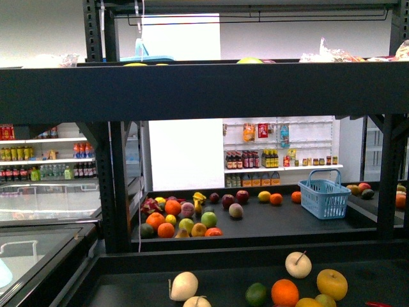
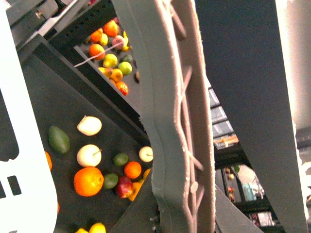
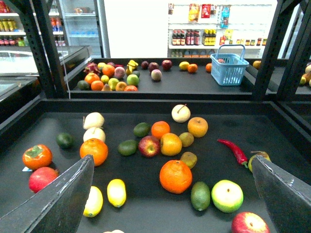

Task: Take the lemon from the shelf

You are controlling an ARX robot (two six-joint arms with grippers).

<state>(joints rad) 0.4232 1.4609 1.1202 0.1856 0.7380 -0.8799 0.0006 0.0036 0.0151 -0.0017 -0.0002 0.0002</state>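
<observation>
Yellow, smooth and oval, the waxy-looking lemon lies on the black metal shelf, at eight o'clock from the large round orange. It is probably light, firm and prone to roll, so pinch across its narrow middle. The right gripper gapes wide, holding nothing.

blue basket upright, at right | red chili lying flat | persimmon beside red fruit
</observation>
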